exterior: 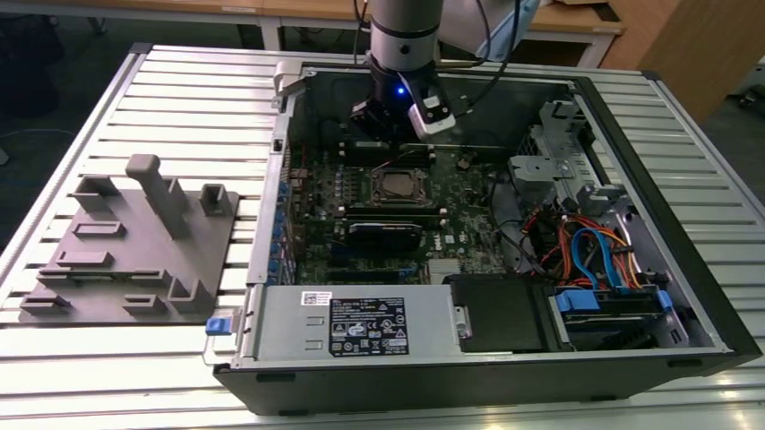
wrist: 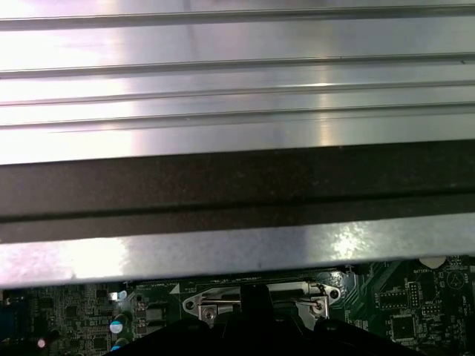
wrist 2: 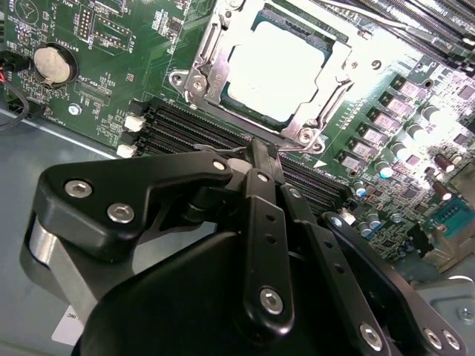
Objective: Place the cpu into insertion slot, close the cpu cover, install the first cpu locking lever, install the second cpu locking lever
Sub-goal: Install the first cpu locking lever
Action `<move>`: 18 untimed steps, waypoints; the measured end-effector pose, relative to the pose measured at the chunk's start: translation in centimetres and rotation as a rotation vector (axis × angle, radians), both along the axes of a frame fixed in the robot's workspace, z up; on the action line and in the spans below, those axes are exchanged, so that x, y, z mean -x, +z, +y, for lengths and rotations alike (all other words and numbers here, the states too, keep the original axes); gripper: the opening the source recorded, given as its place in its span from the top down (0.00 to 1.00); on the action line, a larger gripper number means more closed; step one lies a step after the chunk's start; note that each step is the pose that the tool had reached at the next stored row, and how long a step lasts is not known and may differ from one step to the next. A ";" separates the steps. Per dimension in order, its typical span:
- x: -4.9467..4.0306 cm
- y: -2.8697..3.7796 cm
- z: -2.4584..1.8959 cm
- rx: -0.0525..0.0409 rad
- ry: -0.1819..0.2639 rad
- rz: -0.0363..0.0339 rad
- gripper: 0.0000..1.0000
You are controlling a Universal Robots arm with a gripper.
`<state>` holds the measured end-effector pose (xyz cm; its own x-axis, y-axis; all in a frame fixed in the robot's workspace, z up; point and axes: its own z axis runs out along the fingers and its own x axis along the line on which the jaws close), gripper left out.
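Gripper [wrist 2: 256, 153] closed, just beside the lowered cpu cover [wrist 2: 210, 63], cpu [wrist 2: 278, 70] inside its window

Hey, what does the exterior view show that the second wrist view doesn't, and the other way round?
Exterior view: the open computer case on the slatted table, a grey fixture tray, the power supply box, and blue and orange cables. Second wrist view: a coin cell battery and a row of capacitors. Both: the cpu seated under the closed cpu cover, with the shut gripper near it.

cpu cover [wrist 2: 210, 61] over cpu [wrist 2: 276, 70], memory slots [wrist 2: 189, 133] beside
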<state>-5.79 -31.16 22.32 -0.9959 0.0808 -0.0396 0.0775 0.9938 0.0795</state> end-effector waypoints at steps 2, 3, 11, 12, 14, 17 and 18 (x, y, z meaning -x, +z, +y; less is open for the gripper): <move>0.00 0.00 0.00 0.0000 0.000 0.0000 0.90; 0.00 0.00 0.00 0.0000 0.000 0.0000 0.90; 0.00 -0.01 0.00 0.0000 0.000 0.0000 0.90; -0.02 -0.06 0.00 -0.0078 0.000 -0.0002 0.90; -0.03 -0.09 0.01 -0.0106 0.000 -0.0002 0.90; -0.16 -0.16 0.00 -0.0109 0.000 0.0000 0.90; -0.16 -0.16 0.00 -0.0108 0.000 0.0000 0.90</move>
